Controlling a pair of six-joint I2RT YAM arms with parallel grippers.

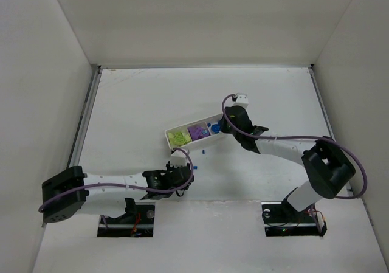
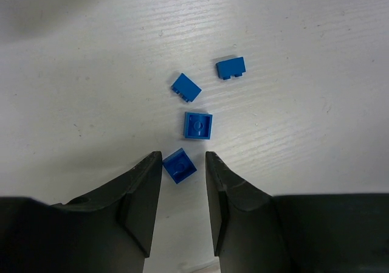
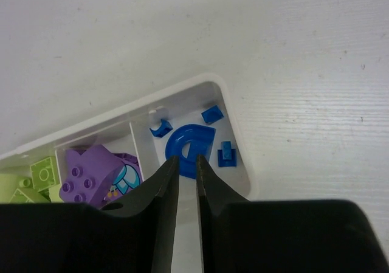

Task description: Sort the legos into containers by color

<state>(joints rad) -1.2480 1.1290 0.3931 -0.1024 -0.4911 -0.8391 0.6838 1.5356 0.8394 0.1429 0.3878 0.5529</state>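
My left gripper (image 2: pixel 183 157) is open low over the table, with one small blue brick (image 2: pixel 180 165) lying between its fingertips and apart from both. Three more blue bricks lie just beyond: one (image 2: pixel 198 125), one (image 2: pixel 185 87) and one (image 2: pixel 231 68). My right gripper (image 3: pixel 184 160) hangs over the right end compartment of the white tray (image 3: pixel 238 140), its jaws a narrow gap apart with nothing between them. The blue fan-shaped piece (image 3: pixel 189 144) lies flat under its tips among small blue bits. Purple blocks (image 3: pixel 91 176) fill the middle compartment and yellow-green pieces (image 3: pixel 36 174) the left one.
In the top view the tray (image 1: pixel 168 140) lies slanted mid-table, with the left gripper (image 1: pixel 181 177) near its front and the right gripper (image 1: pixel 226 126) at its right end. White walls enclose the table on three sides.
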